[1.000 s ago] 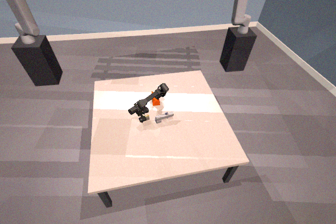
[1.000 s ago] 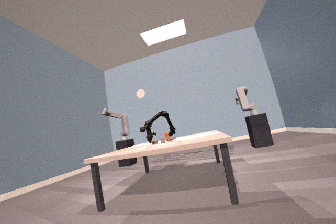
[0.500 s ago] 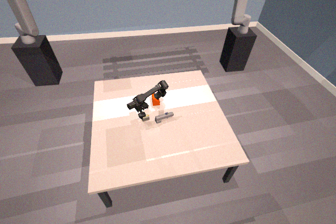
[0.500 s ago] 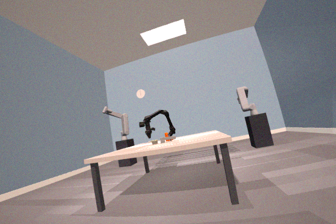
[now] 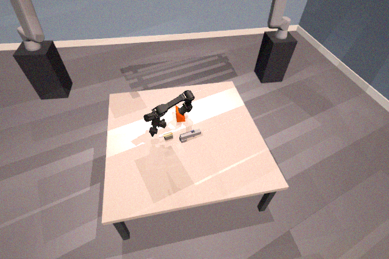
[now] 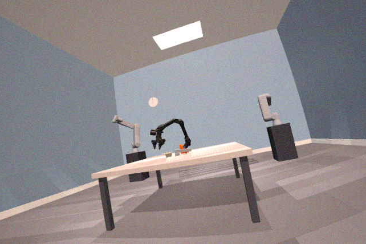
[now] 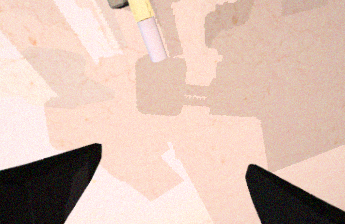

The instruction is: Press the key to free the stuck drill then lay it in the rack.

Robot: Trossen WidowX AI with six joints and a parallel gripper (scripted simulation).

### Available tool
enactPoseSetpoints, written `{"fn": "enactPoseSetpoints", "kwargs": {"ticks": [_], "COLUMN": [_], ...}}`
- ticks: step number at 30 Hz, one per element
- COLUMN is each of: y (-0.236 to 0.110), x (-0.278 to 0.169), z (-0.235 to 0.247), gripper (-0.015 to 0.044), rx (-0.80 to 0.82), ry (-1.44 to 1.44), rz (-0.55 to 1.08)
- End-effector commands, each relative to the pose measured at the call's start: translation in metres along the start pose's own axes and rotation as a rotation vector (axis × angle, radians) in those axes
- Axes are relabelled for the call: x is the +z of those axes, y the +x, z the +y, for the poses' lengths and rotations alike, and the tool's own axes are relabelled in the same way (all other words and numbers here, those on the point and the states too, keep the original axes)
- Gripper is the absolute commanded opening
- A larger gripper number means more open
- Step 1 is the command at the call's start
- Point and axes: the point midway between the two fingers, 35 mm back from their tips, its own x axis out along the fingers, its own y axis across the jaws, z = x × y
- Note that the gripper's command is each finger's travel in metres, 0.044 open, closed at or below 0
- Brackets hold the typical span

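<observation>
My gripper [image 5: 158,130] [image 6: 157,148] [image 7: 175,160] is wide open and empty, above the table left of the small parts. A small grey holder [image 5: 168,138] [image 6: 168,154] stands on the table with a yellow bar [image 5: 168,134] [image 7: 142,10] along it. A pale rod [image 7: 153,40] sticks out of the bar's near end, ahead of my fingers. A long grey block [image 5: 190,135] [image 6: 184,150] lies to the right, with a small blue part [image 5: 192,131] on it. I cannot tell for certain which pieces are the key, drill and rack.
An orange wedge-shaped piece [image 5: 180,117] [image 6: 181,147] stands beside the arm's base, behind the long block. The arm arches over the table [image 5: 225,164] [image 6: 218,155]. Two pale robot arms stand on dark pedestals [image 5: 37,73] [image 5: 274,57] beyond the table.
</observation>
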Motion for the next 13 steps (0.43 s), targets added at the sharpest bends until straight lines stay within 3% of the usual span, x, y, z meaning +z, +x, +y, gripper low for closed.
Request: {"fn": "enactPoseSetpoints", "kwargs": {"ticks": [1, 13], "y": [-0.023, -0.070], "x": [-0.075, -0.138], "z": [-0.012, -0.019], "gripper": [0.0440, 0.0440], "rx": [-0.285, -0.717], "ry": [0.619, 1.207], "rz": [0.231, 0.283]}}
